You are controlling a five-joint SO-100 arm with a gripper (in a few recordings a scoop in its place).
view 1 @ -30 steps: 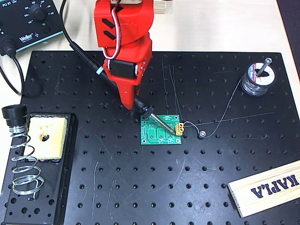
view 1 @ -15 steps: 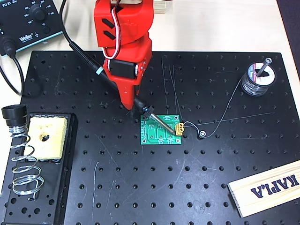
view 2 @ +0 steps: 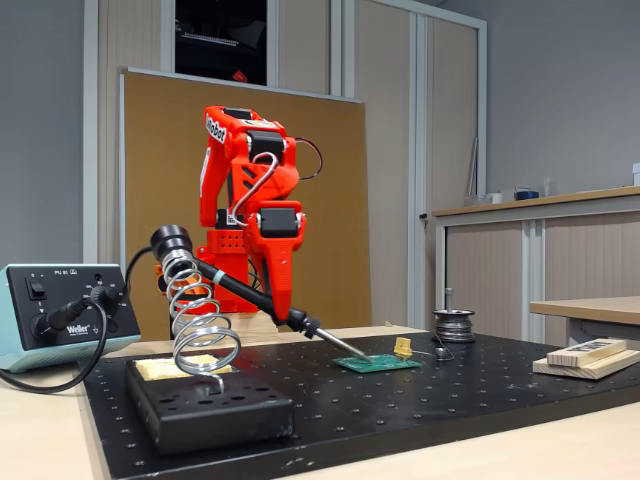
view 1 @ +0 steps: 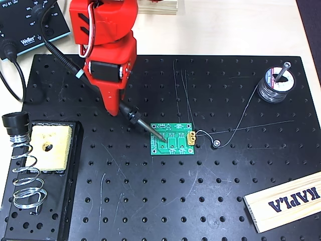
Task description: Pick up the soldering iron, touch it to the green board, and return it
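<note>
The red arm's pincer (view 1: 114,108) is clamped on the soldering iron (view 1: 131,117), gripping the black handle just above the collar, and the iron slants down toward the right in the overhead view. Its thin silver tip is just above the green board (view 1: 173,139), over the left part of it, near the white print. The fixed view backs that up: the tip is just over the board's left-middle part, handle angled up and back into the pincer (view 2: 278,308). The pale blue ring sits on the handle behind the arm, and the black cable runs on up to the Weller soldering station (view 1: 27,22) at the top left.

The board lies flat on the black perforated plate (view 1: 150,201), yellow connector (view 1: 191,136) on its right edge, a thin wire curling away from it toward the solder spool (view 1: 275,83). At the left, the spiral wire holder (view 1: 22,168) stands unoccupied beside its yellow sponge (view 1: 48,146). A wooden Kapla plank (view 1: 286,201) rests at the lower right corner.
</note>
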